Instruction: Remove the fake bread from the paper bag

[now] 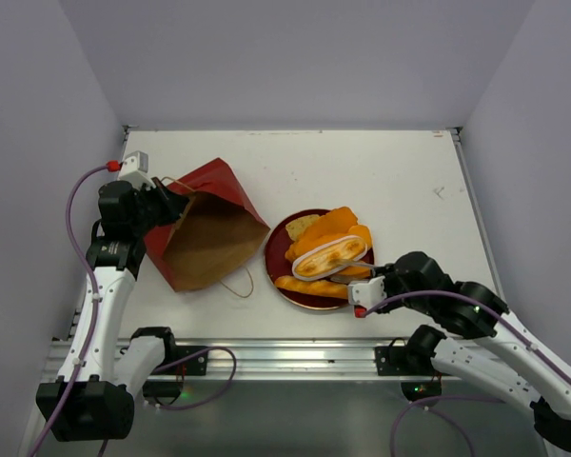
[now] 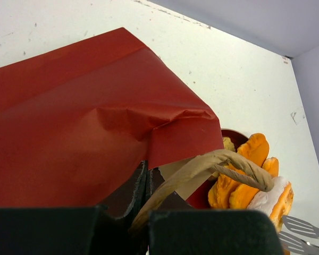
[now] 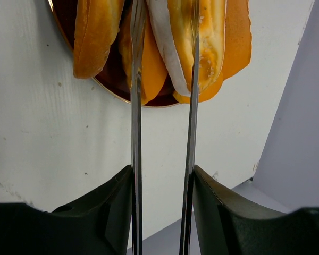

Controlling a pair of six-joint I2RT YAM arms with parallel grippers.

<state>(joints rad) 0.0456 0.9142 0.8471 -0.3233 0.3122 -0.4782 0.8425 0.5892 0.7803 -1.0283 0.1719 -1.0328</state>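
Several glossy loaves (image 1: 335,225), creased paper bag (image 1: 209,238)

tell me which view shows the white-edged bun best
The top view: the whole bun shows, lying across other bread on the plate. The right wrist view shows only one end, crossed by the tongs. The left wrist view catches a corner past the handle of the bag.
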